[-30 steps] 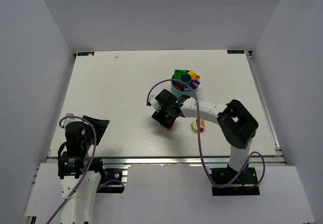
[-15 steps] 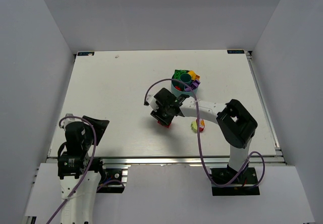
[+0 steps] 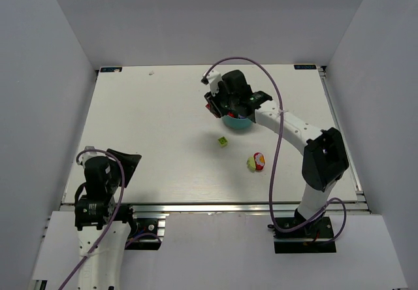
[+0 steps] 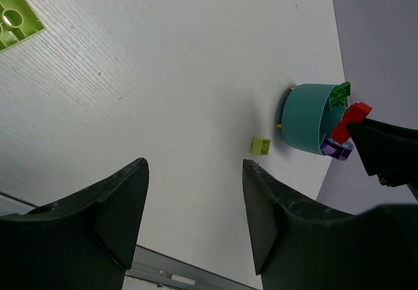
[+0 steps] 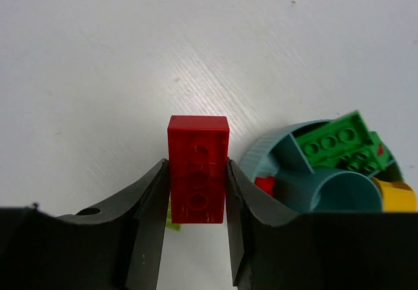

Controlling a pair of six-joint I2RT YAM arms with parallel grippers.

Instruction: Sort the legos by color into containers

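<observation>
Legos are being shown in several spots. One red lego (image 5: 198,185) is being gripped by the right gripper (image 5: 197,166), whose fingers are being pressed against its two long sides. The brick's long axis is being kept crosswise to the fingers, and a face with round marks is being turned towards the wrist camera. The brick is being held above the worktop (image 5: 98,55), close to the rim of the teal bowl (image 5: 261,156). Whether it is over a compartment cannot be told.

Inside the bowl, a green lego (image 5: 333,140) is being propped slantwise in one wedge, with its end sticking past the rim. A yellow lego (image 5: 395,195) is being kept in the wedge next to it, beside the round central cup (image 5: 339,192). A red piece (image 5: 264,185) is being glimpsed in the wedge nearest the held brick, and a purple lego (image 4: 336,147) is being seen from the left wrist view.

On the worktop, a small lime lego (image 3: 223,142) is being left on the bowl's near side, apart from it. A cluster of lime and red pieces (image 3: 256,162) is being left further to the near right. A flat lime brick (image 4: 16,19) is being cut off by the left wrist view's edge. A purple cable (image 3: 261,68) is being looped over the right arm.

The left gripper (image 4: 196,211) is being held with its fingers spread and nothing between them, at the near left, well apart from the bowl.
</observation>
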